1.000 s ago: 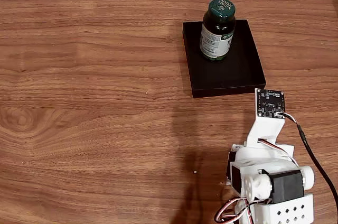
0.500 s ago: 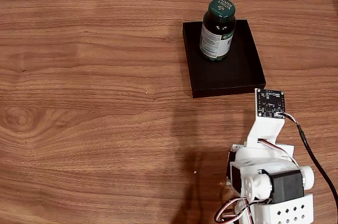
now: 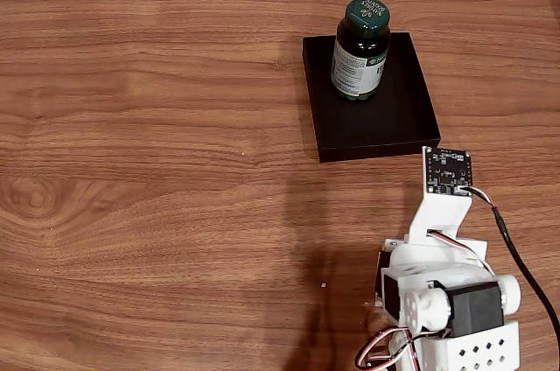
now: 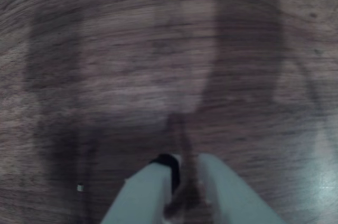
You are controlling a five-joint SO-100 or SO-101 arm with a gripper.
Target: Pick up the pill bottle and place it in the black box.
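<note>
Nothing has moved in the past second. My gripper (image 4: 186, 167) hangs low over bare wood, its pale fingers (image 4: 145, 192) nearly together and holding nothing. My arm (image 3: 442, 288) sits folded near the wooden table's (image 3: 157, 170) front edge. The pill bottle (image 3: 360, 49) stands upright inside the black box (image 3: 376, 122), toward its far end; by my reckoning, delivered.

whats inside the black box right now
In the fixed view the pill bottle stands upright inside the black box, toward its far end; the rest of the floor is bare. The patch of floor under the bottle is covered.
</note>
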